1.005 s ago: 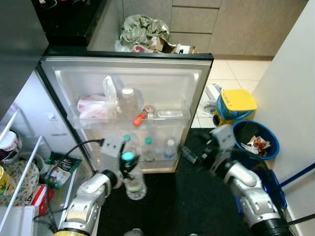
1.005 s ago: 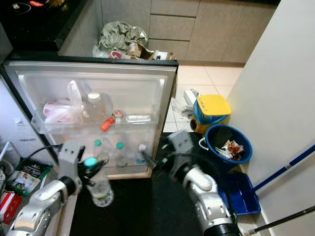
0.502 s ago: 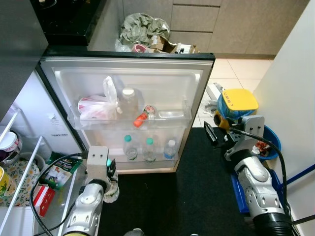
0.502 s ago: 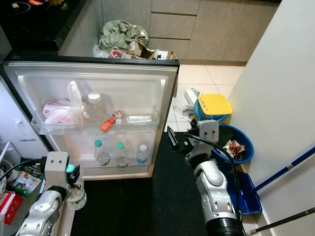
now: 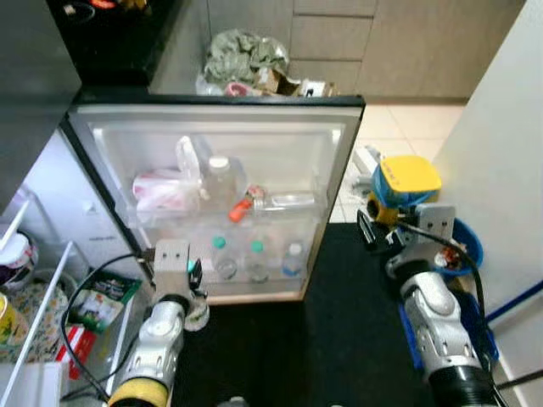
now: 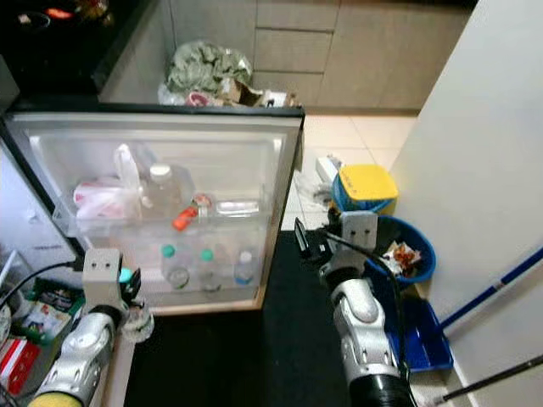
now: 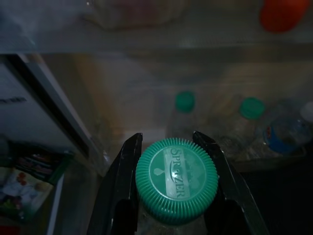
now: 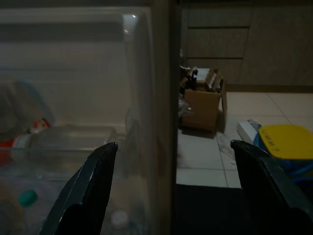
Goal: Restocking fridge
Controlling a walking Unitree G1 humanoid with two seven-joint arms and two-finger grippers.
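My left gripper (image 5: 192, 276) is shut on a clear water bottle (image 5: 198, 312) with a green cap (image 7: 176, 180), its black fingers (image 7: 128, 188) pressing on both sides of the cap. It hangs low by the left end of the open fridge door (image 5: 222, 144), just in front of the lower door shelf (image 5: 254, 284). That shelf holds three small bottles (image 5: 254, 259), two with green caps and one with a white cap. My right gripper (image 5: 366, 233) stands open and holds nothing, just right of the door's free edge.
The upper door shelf holds a pink-and-white bag (image 5: 161, 188), a clear jug (image 5: 221, 180) and a lying orange-capped bottle (image 5: 241, 207). Fridge shelves with food (image 5: 93, 301) lie to my left. A yellow-lidded bin (image 5: 405, 182), a blue bucket (image 5: 462, 246) and a white wall (image 5: 501, 153) crowd the right.
My left gripper carried the bottle from the middle in front of the door down to the left, then lifted it slightly toward the lower shelf. My right arm swung right, past the door's edge.
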